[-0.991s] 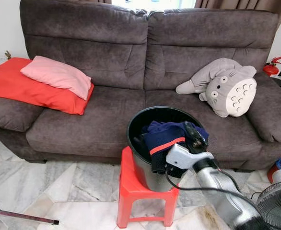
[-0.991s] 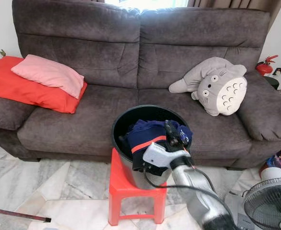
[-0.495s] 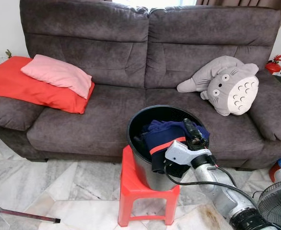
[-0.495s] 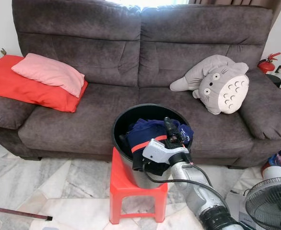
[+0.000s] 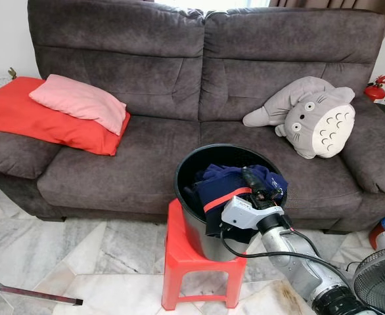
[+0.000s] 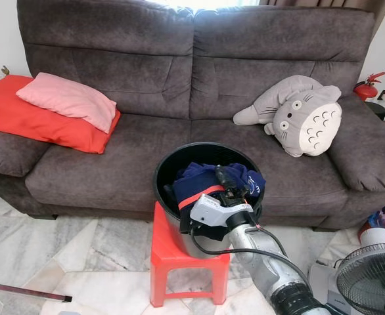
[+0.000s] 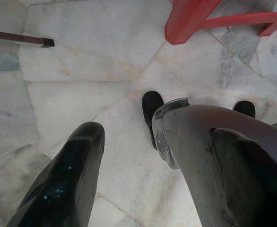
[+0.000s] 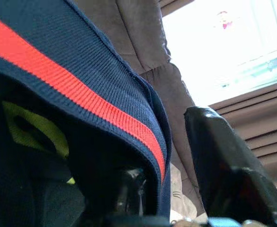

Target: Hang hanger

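A black bucket (image 5: 192, 161) stands on a red plastic stool (image 5: 179, 252) in front of the sofa. Inside it lies a navy garment with a red stripe (image 5: 222, 184), part of which hangs over the front rim. My right gripper (image 5: 257, 182) reaches over the bucket's right rim onto this garment. In the right wrist view the striped cloth (image 8: 82, 94) lies across the gap, one black finger (image 8: 219, 175) stands just clear of its edge, and the other finger is hidden under the cloth. My left gripper (image 7: 152, 142) hangs open above the marble floor.
A dark brown sofa (image 5: 146, 151) fills the back, with a pink pillow (image 5: 77, 102) on a red cushion (image 5: 22, 115) at its left and a grey plush toy (image 5: 317, 118) at its right. A fan (image 5: 380, 279) stands at the lower right. A thin rod (image 5: 28, 295) lies on the floor.
My right arm has moved slightly left, keeping the gripper over the navy garment in the bucket. The view has shifted slightly.
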{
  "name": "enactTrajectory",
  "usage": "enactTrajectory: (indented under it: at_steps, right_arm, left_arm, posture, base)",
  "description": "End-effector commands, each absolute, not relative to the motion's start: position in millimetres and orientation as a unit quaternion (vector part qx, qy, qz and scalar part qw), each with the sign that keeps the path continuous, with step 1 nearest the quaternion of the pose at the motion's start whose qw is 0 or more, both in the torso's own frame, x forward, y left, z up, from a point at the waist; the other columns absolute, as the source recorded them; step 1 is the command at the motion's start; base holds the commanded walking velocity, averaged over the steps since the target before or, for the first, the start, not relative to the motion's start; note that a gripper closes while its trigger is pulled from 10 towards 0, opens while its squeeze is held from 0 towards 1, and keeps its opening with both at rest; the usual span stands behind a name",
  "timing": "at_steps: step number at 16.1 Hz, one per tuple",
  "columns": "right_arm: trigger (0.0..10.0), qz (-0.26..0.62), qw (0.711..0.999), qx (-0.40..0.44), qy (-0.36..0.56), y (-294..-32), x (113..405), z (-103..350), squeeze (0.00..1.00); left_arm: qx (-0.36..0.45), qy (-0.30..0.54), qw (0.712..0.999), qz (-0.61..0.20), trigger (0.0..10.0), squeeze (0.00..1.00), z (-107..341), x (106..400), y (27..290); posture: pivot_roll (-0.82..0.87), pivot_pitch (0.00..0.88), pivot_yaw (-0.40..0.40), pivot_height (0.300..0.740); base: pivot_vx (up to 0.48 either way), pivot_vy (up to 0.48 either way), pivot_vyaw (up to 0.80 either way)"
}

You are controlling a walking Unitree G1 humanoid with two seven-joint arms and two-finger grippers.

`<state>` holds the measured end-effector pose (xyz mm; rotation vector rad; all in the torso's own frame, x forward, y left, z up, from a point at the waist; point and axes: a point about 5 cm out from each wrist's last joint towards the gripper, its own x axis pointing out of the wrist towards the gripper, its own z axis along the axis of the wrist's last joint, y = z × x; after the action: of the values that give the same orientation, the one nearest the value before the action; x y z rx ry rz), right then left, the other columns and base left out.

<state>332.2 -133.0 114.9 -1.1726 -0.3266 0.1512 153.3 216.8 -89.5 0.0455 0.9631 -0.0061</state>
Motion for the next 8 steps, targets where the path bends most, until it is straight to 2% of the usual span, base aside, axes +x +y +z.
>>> enactTrajectory:
  at_steps: [1, 8]
  right_arm:
    - [0.0, 0.068, 0.820, -0.546, -0.160, -131.7, 333.8, 117.8, 0.00]
    - [0.0, 0.046, 0.827, -0.533, -0.172, -136.6, 340.5, 132.3, 0.00]
  left_arm:
    - [0.020, 0.470, 0.883, -0.002, 10.0, 0.00, -91.0, 149.3, 217.5]
    - [0.022, 0.469, 0.883, -0.005, 10.0, 0.00, -90.8, 150.3, 217.0]
  posture:
    - [0.01, 0.083, 0.008, 0.740]
    - [0.01, 0.062, 0.009, 0.740]
  base:
    - [0.000, 0.000, 0.00]
    - [0.000, 0.000, 0.00]
